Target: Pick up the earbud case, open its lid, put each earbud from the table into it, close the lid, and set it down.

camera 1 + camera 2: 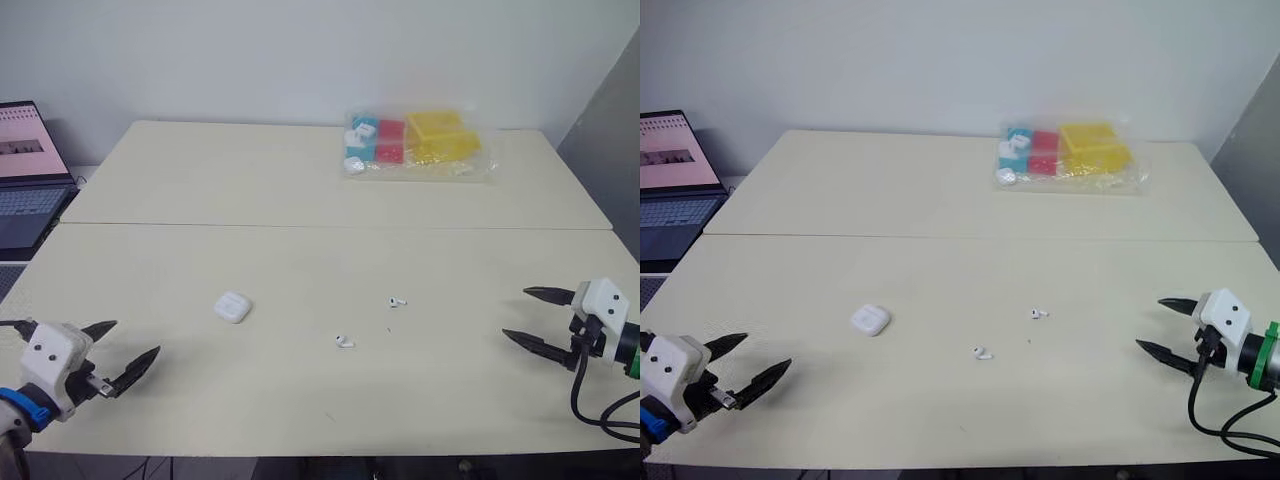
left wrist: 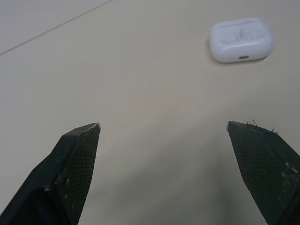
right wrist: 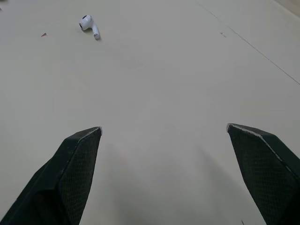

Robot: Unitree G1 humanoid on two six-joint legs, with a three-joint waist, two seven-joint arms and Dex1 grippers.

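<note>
Counter (image 1: 300, 400) bore case (image 1: 232, 306) ahead of left jaws; near bud (image 1: 345, 342), far bud (image 1: 397, 301) lay mid-counter; left, right jaws released, empty.

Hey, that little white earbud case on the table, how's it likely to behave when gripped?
The earbud case looks smooth and rounded, so it may slip when pinched. It lies flat on the table, so a nudge would probably slide it, not roll it. It seems small, rigid and light.
</note>
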